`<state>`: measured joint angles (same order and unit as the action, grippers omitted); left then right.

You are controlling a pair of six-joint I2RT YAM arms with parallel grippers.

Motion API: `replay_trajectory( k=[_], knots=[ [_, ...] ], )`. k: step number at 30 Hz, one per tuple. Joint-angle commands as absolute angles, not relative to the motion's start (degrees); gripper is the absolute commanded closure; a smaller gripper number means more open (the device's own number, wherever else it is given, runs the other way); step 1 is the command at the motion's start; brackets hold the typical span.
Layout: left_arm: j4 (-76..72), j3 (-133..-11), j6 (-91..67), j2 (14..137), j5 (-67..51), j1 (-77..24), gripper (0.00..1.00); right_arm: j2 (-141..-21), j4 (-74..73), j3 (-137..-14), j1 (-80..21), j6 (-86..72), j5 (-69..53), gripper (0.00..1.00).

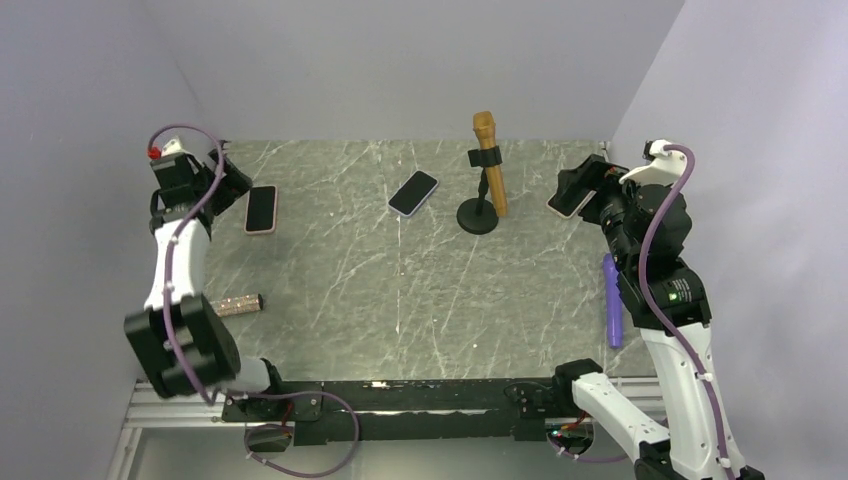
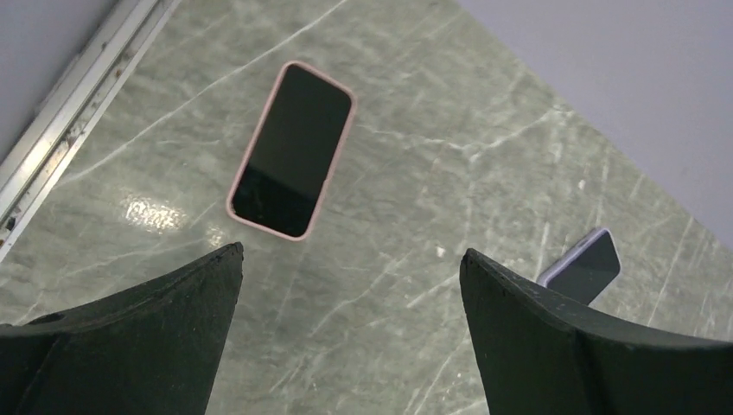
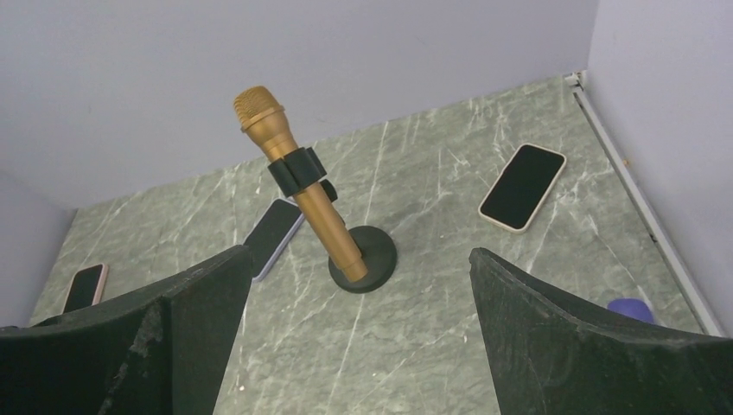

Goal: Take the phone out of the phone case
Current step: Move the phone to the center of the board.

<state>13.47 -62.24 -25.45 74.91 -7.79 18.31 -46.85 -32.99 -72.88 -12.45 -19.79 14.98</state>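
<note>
Three cased phones lie screen up on the marble table. One in a pink case [image 1: 261, 209] is at the far left, also in the left wrist view [image 2: 292, 149]. One in a lavender case [image 1: 413, 193] lies mid-table [image 2: 583, 264] [image 3: 275, 233]. One in a beige-pink case [image 1: 571, 202] is at the right [image 3: 522, 187], partly hidden from above by my right gripper. My left gripper [image 1: 228, 183] [image 2: 350, 255] is open and empty, just left of the pink-cased phone. My right gripper [image 1: 588, 185] [image 3: 358, 252] is open and empty, above the right-hand phone.
A gold microphone [image 1: 489, 160] [image 3: 298, 186] leans in a clip on a black round stand [image 1: 478, 216] between the middle and right phones. A purple stick [image 1: 612, 300] lies by the right wall. A glittery cylinder [image 1: 238, 304] lies near the left arm. Walls enclose three sides.
</note>
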Motion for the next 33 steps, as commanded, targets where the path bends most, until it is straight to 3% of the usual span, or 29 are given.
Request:
replay_trajectory(
  k=[1,16,33],
  knots=[
    [20.5,-70.54,-28.44,87.13,-17.29,24.96,0.01,-46.47,-30.88,-73.26,-12.24,-19.15,12.14,0.0],
    [24.54,-79.69,-23.88,109.31,-18.86,28.1,0.01,-44.4,-30.17,-71.64,-12.22,-19.14,9.34,0.0],
    [24.17,-83.59,-25.93,116.57,-16.75,26.73,0.01,-41.79,-29.11,-69.01,-12.22,-20.84,8.48,0.0]
  ],
)
